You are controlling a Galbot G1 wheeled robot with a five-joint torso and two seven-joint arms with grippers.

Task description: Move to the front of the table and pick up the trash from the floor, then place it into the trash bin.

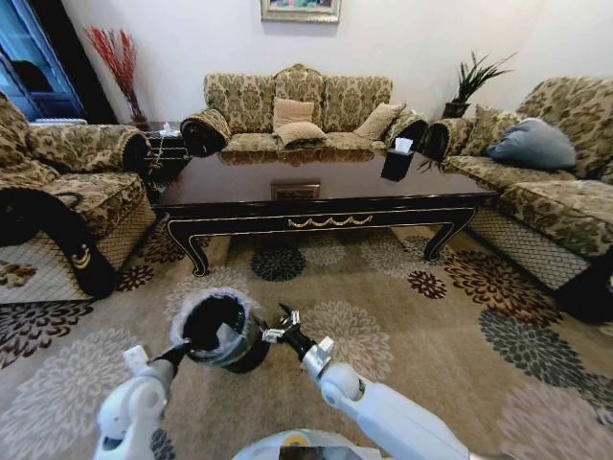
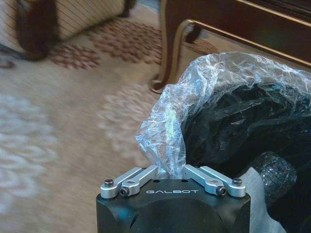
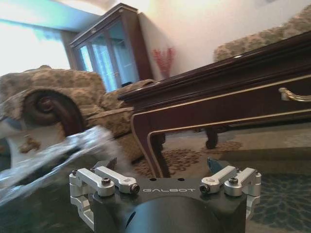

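Round black trash bin (image 1: 222,331) lower centre, crinkly translucent liner, left gripper (image 1: 178,353) pinching it, right gripper (image 1: 278,333) hovering spread, glossy table (image 1: 326,196) beyond, medallion-patterned floor (image 1: 402,316).

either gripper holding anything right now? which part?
Left gripper pinches the bag liner at the trash bin rim. Right gripper is open beside the bin, holding nothing.
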